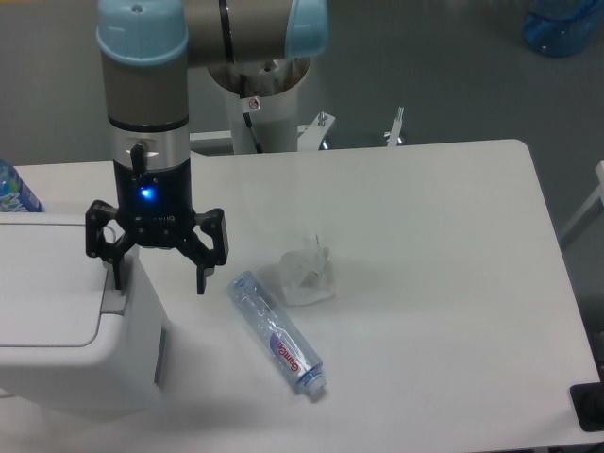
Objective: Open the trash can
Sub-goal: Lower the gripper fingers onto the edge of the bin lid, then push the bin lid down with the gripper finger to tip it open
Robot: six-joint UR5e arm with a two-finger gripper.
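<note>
1. Trash can (57, 311) sits at the near left of the white table (425, 283), a large white boxy bin with rounded corners; its left part runs out of view.
2. Its flat white lid (42, 283) lies closed on top, and the grey push tab (115, 300) shows at the lid's right edge.
3. Above that right edge hangs the gripper (157, 281), pointing straight down from the arm (146, 123), with a blue light glowing on its body.
4. Its two black fingers are spread wide with nothing between them: the left finger's tip (115, 278) is over the push tab at the lid's edge, and the right finger's tip (202, 281) hangs over the table just right of the bin. Whether the left tip touches the tab cannot be told.
5. Right of the gripper, a clear plastic bottle (276, 334) lies on its side on the table, running from far left to near right, cap end nearest.
6. Just beyond the bottle rests a crumpled piece of clear plastic (308, 275).
7. At the far left edge, behind the bin, part of a blue-labelled bottle (13, 191) shows.
</note>
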